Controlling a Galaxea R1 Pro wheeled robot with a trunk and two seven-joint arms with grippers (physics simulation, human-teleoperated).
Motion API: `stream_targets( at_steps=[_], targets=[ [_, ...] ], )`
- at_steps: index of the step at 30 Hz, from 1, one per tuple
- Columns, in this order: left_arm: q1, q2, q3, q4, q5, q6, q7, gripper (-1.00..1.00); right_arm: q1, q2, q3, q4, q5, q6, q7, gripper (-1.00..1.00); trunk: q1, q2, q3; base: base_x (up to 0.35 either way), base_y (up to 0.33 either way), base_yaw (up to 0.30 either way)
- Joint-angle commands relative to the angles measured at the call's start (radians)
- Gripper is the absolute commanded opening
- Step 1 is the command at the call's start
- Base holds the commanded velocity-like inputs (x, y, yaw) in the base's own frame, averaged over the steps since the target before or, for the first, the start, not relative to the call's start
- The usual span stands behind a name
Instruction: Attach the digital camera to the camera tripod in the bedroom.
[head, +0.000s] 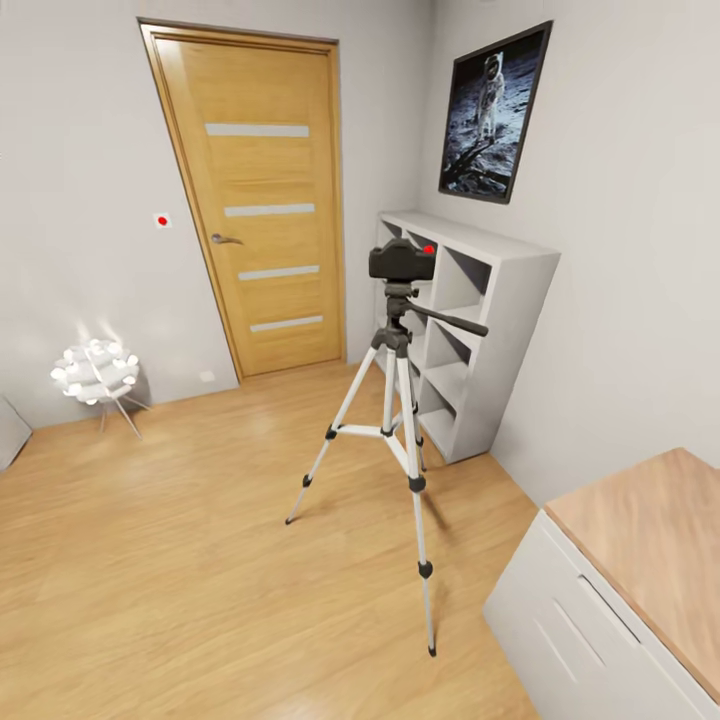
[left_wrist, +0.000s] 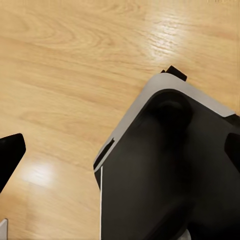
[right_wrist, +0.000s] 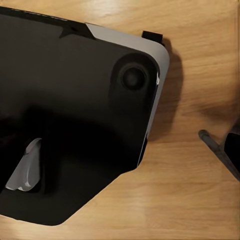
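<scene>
- Bedroom: light plank floor (head: 150, 560), wooden door (head: 260, 200) in the far wall, white cube shelf (head: 470, 330) along the right wall, a framed astronaut picture (head: 497, 112) above it.
- Camera tripod (head: 395, 430) stands upright on the floor, just in front of the shelf, legs splayed. Its long axis is vertical; the black pan handle (head: 450, 320) sticks out toward the shelf side, to our right.
- Digital camera (head: 402, 260) already sits on the tripod head, level, red dot on top. We judge its long axis horizontal, lying across our view; which way the lens faces we cannot tell.
- Relation that matters: camera and tripod lie ahead of us and slightly to the right, well apart from the robot. On that bearing we judge the right arm the nearer one.
- Both wrist views look down at the plank floor and the robot's own dark base (left_wrist: 170, 170). A dark tip edges each picture, but finger state on either side we cannot tell.
- By our reading the attachment looks made, so little remains.
</scene>
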Motion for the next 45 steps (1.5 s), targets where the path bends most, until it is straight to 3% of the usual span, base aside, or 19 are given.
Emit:
stream_targets(
  at_steps=[1,21,24,28,32,45],
  targets=[
    [0.000,0.000,-0.008,0.000,0.007,-0.002,0.003,1.00,-0.001,-0.001,-0.008,0.002,0.006,-0.001,0.002,1.00,0.001,-0.002,0.000,0.000,0.000,0.000],
    [-0.001,-0.002,-0.008,0.001,0.001,0.006,-0.006,1.00,0.005,0.002,-0.009,0.003,-0.003,-0.007,0.002,1.00,0.001,-0.002,0.033,0.000,0.000,0.000],
    [-0.001,0.000,-0.009,0.001,-0.002,0.015,-0.070,1.00,0.009,0.003,-0.009,0.002,-0.007,-0.008,0.002,1.00,0.001,-0.002,0.038,0.000,0.000,0.000],
    [-0.001,0.018,-0.010,0.000,-0.003,0.075,-0.151,1.00,0.012,0.003,-0.009,0.003,-0.050,-0.008,0.002,1.00,0.001,-0.002,0.044,0.000,0.000,0.000],
    [0.000,0.027,-0.011,-0.001,-0.004,0.113,-0.166,1.00,0.042,0.009,-0.009,0.003,-0.091,-0.010,0.001,1.00,0.001,-0.002,0.051,0.000,0.000,0.000],
    [-0.001,0.025,-0.011,0.000,-0.004,0.111,-0.165,1.00,0.078,0.011,-0.009,0.003,-0.107,-0.054,-0.018,1.00,0.001,-0.002,0.072,0.000,0.000,0.000]
  ],
)
